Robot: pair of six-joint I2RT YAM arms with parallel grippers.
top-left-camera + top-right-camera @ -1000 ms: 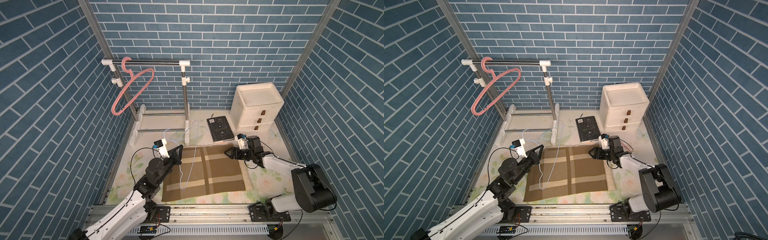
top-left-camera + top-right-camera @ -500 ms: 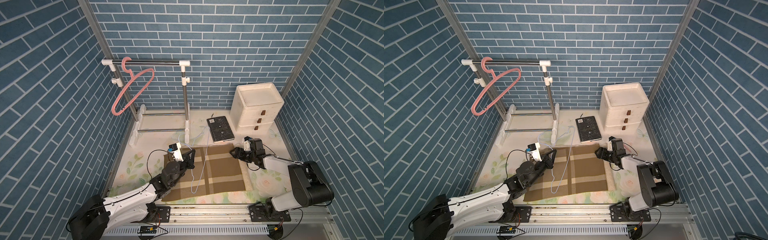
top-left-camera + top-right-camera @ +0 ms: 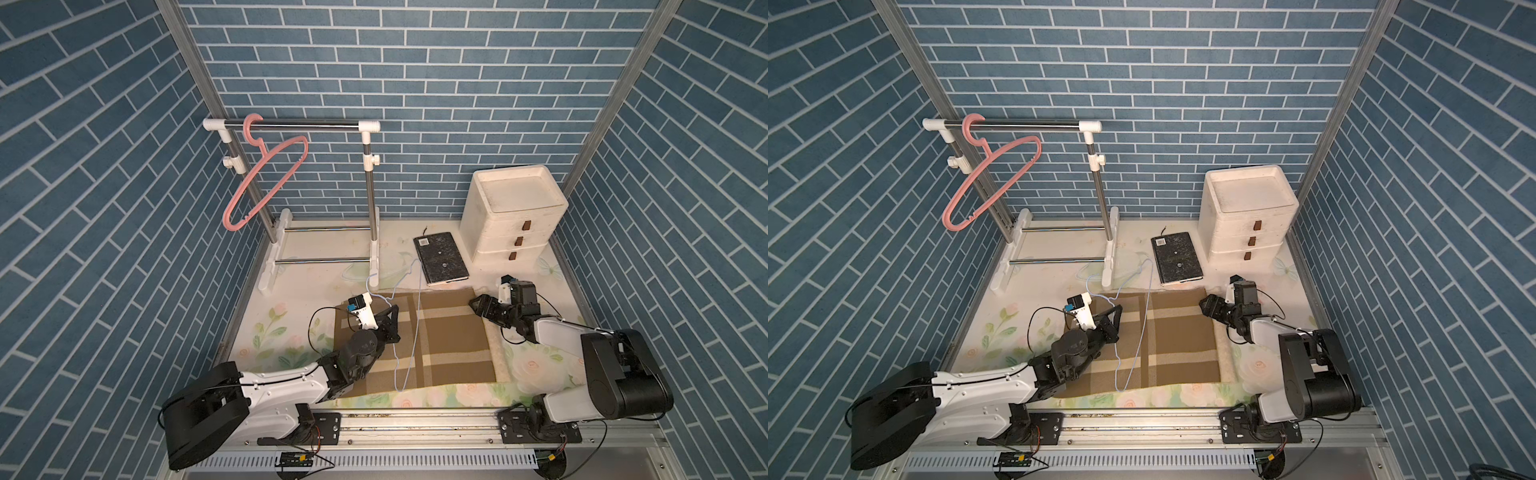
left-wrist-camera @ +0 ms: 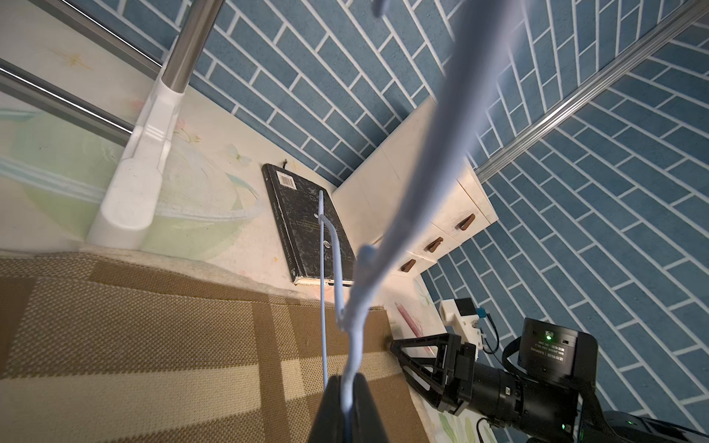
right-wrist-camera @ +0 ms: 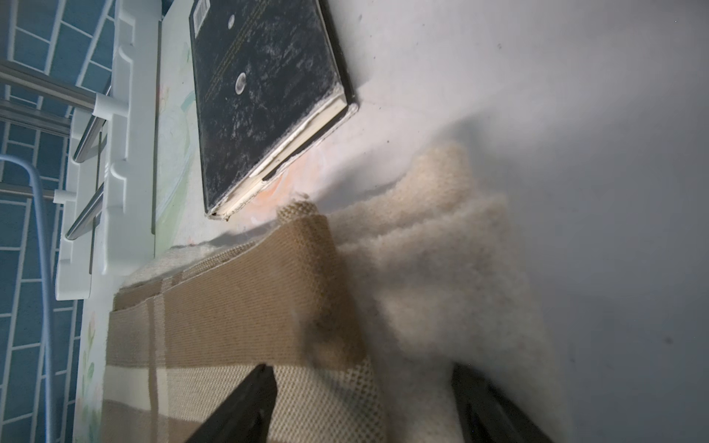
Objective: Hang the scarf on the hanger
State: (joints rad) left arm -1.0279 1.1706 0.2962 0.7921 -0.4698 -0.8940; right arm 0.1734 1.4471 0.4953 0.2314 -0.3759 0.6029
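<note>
your left jaws, clamped on the blue hanger (image 4: 431, 153), are bringing it in over the scarf (image 3: 451, 338) lying on the near tabletop (image 3: 291, 320); your right jaws, wide, are settling at its far right corner, seemingly straddling it.

Both arms are built of white links and black joints. The left arm (image 3: 282, 380) has a black drum elbow (image 3: 203, 419) at lower left; the right arm (image 3: 561, 336) has a matching one at lower right. The left gripper (image 3: 394, 309) and right gripper (image 3: 476, 302) are black, with braced triangular fingers. White wrist cameras (image 3: 360, 306) carry blue plugs and thin black cables (image 3: 311, 328). In the left wrist view, a green light (image 4: 548, 338) and white lettering mark a black motor housing.
</note>
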